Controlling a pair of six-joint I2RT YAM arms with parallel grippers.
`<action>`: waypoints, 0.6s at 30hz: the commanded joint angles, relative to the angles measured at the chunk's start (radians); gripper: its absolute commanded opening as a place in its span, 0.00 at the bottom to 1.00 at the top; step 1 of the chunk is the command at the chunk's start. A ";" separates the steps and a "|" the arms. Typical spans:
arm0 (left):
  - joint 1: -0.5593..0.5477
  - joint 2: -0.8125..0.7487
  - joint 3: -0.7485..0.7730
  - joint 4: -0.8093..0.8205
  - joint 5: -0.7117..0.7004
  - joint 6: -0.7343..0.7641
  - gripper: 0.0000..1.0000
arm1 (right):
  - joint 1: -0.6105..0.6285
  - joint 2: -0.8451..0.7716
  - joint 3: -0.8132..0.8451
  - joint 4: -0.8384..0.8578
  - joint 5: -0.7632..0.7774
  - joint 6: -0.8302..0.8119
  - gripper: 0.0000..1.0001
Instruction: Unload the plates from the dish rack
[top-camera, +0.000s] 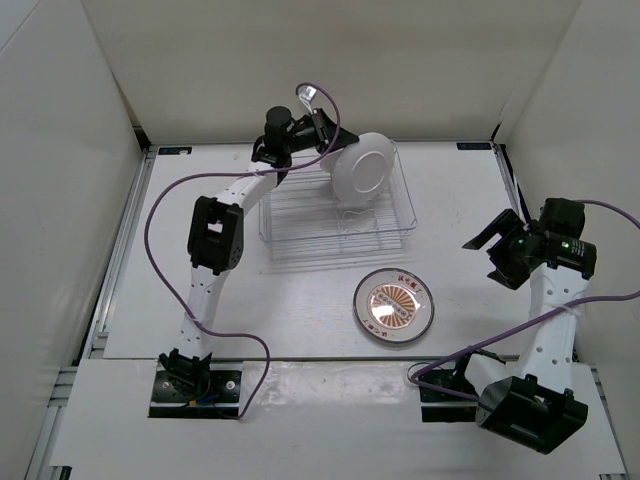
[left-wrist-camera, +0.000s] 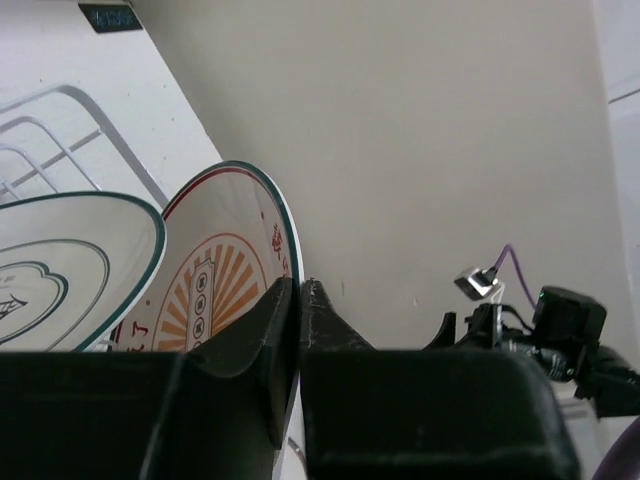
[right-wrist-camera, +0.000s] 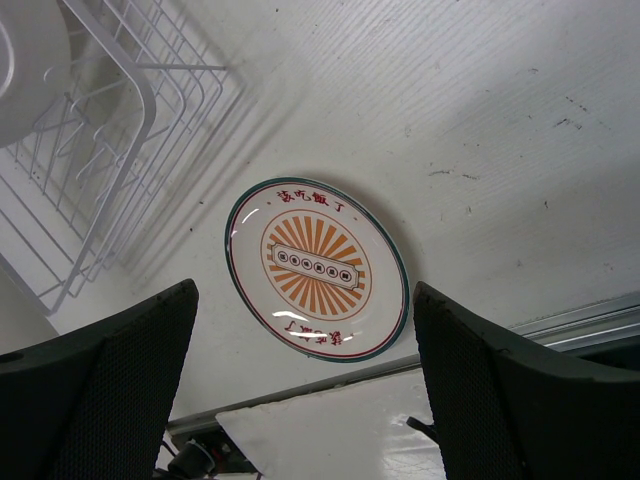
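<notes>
Background only: white-walled cell, white tabletop, aluminium rails.
The tabletop (top-camera: 465, 205) is matte white with faint parallel streaks, and the right wrist view picks up a few dark scuff marks (right-wrist-camera: 562, 100) on it. Plain white panels box it in: back wall (top-camera: 330, 60), left wall (top-camera: 60, 200), right wall (top-camera: 590, 130). A silver left rail (top-camera: 118, 260) runs along the left table edge. The right rail (top-camera: 507, 175) runs along the opposite edge, partly hidden. One small dark far-left label (top-camera: 172, 150) sits at that table corner and a far-right label (top-camera: 475, 146) at the other, text unreadable. A white front board (top-camera: 330, 420) spans the near edge, with a visible seam where it meets the tabletop.
</notes>
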 joint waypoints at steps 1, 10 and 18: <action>0.022 -0.086 0.066 0.081 -0.077 -0.090 0.00 | 0.000 -0.010 0.001 -0.009 0.003 -0.003 0.89; 0.045 -0.121 0.152 0.095 -0.192 -0.167 0.00 | 0.002 0.006 0.008 0.002 0.009 0.015 0.89; 0.039 -0.316 0.122 -0.166 0.042 0.152 0.00 | -0.003 0.067 0.069 0.057 -0.101 0.105 0.89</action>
